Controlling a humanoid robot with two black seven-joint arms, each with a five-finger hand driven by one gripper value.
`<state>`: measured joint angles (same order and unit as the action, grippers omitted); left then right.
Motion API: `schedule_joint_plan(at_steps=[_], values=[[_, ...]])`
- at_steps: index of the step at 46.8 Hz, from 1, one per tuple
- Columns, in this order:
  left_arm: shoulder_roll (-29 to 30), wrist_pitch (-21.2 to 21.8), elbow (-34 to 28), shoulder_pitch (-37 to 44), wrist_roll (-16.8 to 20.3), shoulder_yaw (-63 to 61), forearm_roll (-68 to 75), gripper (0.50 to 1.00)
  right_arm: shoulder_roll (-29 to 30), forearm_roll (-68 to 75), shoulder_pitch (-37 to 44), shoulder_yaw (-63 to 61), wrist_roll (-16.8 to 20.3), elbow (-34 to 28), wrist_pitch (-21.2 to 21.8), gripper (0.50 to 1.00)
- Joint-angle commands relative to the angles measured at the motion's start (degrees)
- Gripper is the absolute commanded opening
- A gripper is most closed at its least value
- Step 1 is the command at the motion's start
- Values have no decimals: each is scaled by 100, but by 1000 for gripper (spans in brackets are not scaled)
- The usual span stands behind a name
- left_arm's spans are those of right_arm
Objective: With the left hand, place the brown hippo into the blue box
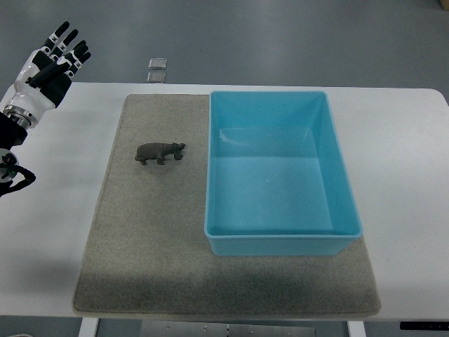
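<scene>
A small brown hippo stands on the grey mat, its head toward the right, just left of the blue box. The box is open-topped and has nothing in it. My left hand is at the far left over the table's back corner, well up and left of the hippo. Its fingers are spread and hold nothing. The right arm does not show.
The mat lies on a white table and the box sits on the mat's right half. Two small clear squares lie on the floor beyond the table's back edge.
</scene>
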<state>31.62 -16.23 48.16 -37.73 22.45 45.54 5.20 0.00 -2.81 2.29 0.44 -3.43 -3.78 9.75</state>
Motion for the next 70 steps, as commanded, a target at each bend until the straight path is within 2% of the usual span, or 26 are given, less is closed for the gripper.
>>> schedule_joint_plan(at_steps=[1, 29, 41, 60, 65, 70], values=[[2, -12, 0, -7, -4, -10, -2, 999, 0, 0, 0, 0, 0, 0, 0, 936], [11, -153, -17, -24, -13, -62, 51, 999, 0, 0, 8, 0, 0, 0, 0, 936], [2, -74, -35, -15, -4, -36, 780, 999, 0, 0, 8, 0, 0, 0, 0, 936], [11, -118, 9, -15, 5, -19, 1140, 999, 0, 0, 0, 0, 0, 0, 0, 936], [37, -118, 9, -15, 128, -10, 1281, 999, 0, 0, 0, 0, 0, 0, 0, 936], [81, -118, 18, -7, 461, -27, 1387, 999, 0, 0, 0, 0, 0, 0, -9, 936]])
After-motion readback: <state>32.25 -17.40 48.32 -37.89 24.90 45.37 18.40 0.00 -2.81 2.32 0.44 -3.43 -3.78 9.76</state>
